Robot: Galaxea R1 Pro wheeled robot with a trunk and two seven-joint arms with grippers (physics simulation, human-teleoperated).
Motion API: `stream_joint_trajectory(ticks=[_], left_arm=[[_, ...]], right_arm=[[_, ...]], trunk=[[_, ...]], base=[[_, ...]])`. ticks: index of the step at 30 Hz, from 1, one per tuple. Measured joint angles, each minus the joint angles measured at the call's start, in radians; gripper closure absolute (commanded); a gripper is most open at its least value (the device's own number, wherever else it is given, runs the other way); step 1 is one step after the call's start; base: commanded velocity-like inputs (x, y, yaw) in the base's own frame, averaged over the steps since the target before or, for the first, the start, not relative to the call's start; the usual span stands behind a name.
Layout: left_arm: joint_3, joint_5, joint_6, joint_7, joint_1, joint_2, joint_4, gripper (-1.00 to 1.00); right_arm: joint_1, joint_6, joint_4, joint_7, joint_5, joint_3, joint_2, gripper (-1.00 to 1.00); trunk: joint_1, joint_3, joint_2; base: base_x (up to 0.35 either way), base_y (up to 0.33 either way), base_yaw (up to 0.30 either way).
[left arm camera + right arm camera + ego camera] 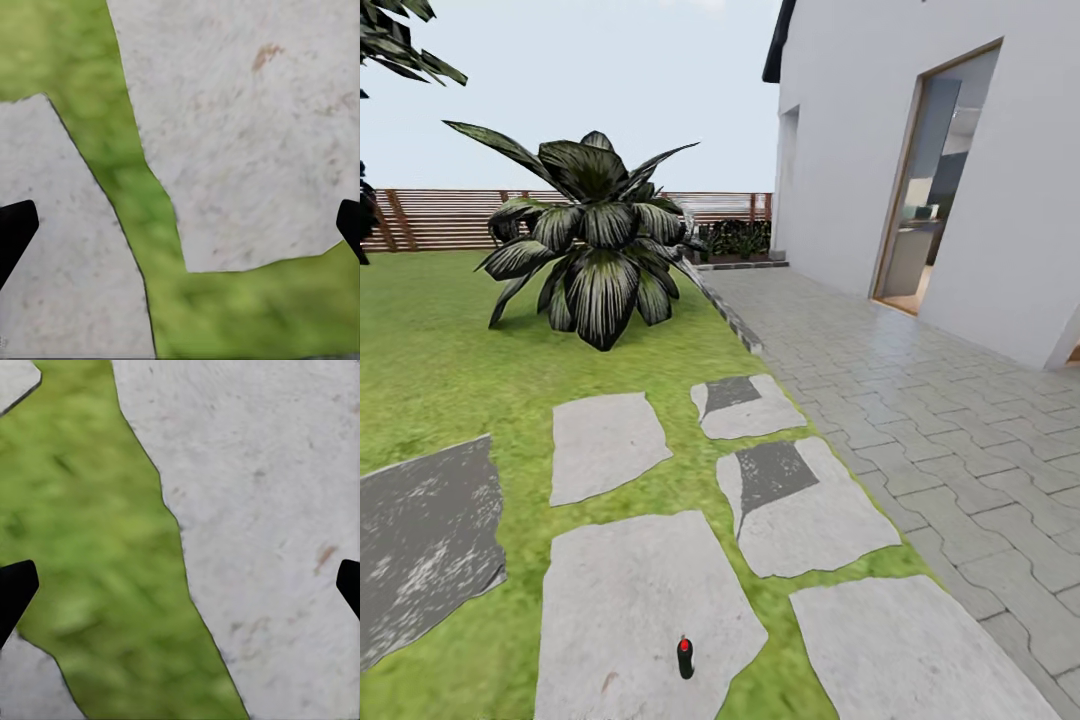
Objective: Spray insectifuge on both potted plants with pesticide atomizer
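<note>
— Looking at the lower middle of the head view: the spray bottle stands upright on a stepping stone. Probably light, stiff and slick; I'd grip its dark body, below the red top.

— And the claws?

— Left claw and right claw both gape wide over stone and grass, holding nothing. Nozzle direction is too small to read.

Daylight was bright and even under a pale, hazy sky. The big dark leafy bush cast only a faint shadow on the green lawn. Straight lines slanted toward the head view's edges. Both wrist views looked soft, their grass smeared and blurry.
</note>
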Motion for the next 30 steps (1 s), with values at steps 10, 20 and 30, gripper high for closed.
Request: stream_joint_trajectory(ticks=[10, 20, 30], left_arm=[[-0.002, -0.002, -0.005, 0.000, 0.000, -0.002, 0.000, -1.00], [-0.002, 0.000, -0.005, 0.000, 0.001, -0.002, -0.001, -1.00], [-0.002, 0.000, -0.005, 0.000, 0.002, -0.002, -0.001, -1.00]], right_arm=[[0.001, -0.001, 0.000, 0.002, 0.002, 0.001, -0.010, -1.00], [0.000, -0.001, -0.001, 0.002, 0.001, 0.000, -0.009, -1.00], [0.000, -0.001, 0.001, 0.002, 0.001, 0.000, -0.008, -1.00]], trunk=[[0.000, 0.000, 0.000], [0.000, 0.000, 0.000], [0.000, 0.000, 0.000]], base=[[0.000, 0.000, 0.016], [0.059, -0.186, 0.000], [0.083, -0.262, 0.142]])
